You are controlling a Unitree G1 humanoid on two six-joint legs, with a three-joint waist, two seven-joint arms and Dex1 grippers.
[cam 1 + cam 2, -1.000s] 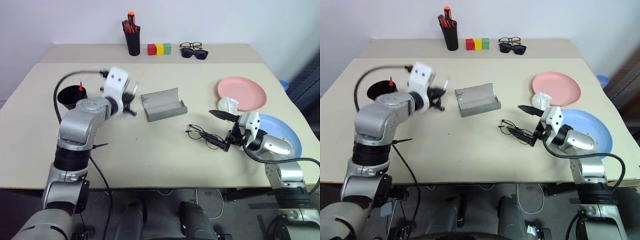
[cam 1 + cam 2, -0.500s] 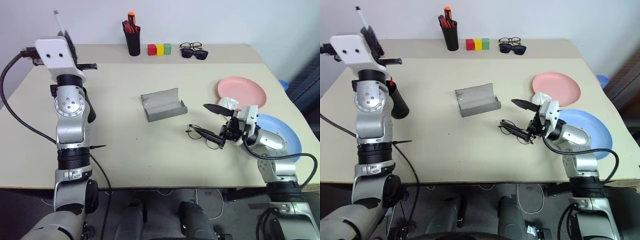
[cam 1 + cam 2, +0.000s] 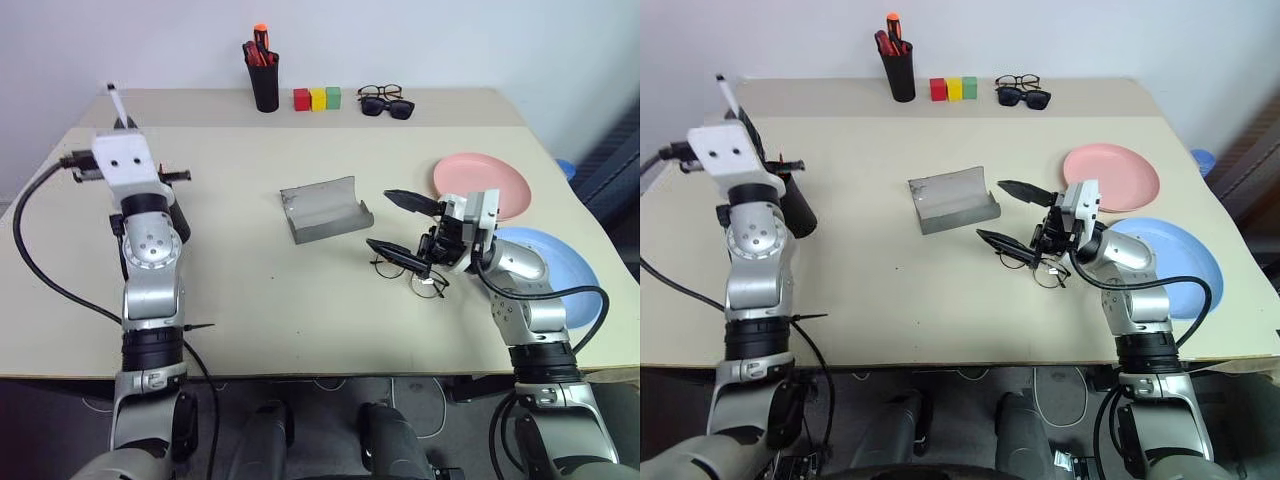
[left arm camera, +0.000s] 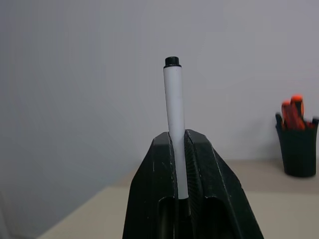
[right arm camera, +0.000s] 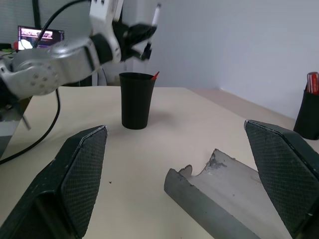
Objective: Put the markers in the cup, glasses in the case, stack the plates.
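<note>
At upper left of the head view, your left gripper (image 4: 180,144) clamps the slim white-barrelled marker (image 4: 174,119) above the tapered matte black cup (image 5: 136,100). Right of centre, your right gripper (image 3: 397,222) stands with jaws wide apart over the thin black wire-framed glasses (image 3: 420,278), beside the open grey felt case (image 3: 326,209).

1. No text, label, brand, number or sign can be read on anything in these views.
2. A lit screen (image 5: 41,35) glows far behind the worktop, but its content is too small to make out.
</note>
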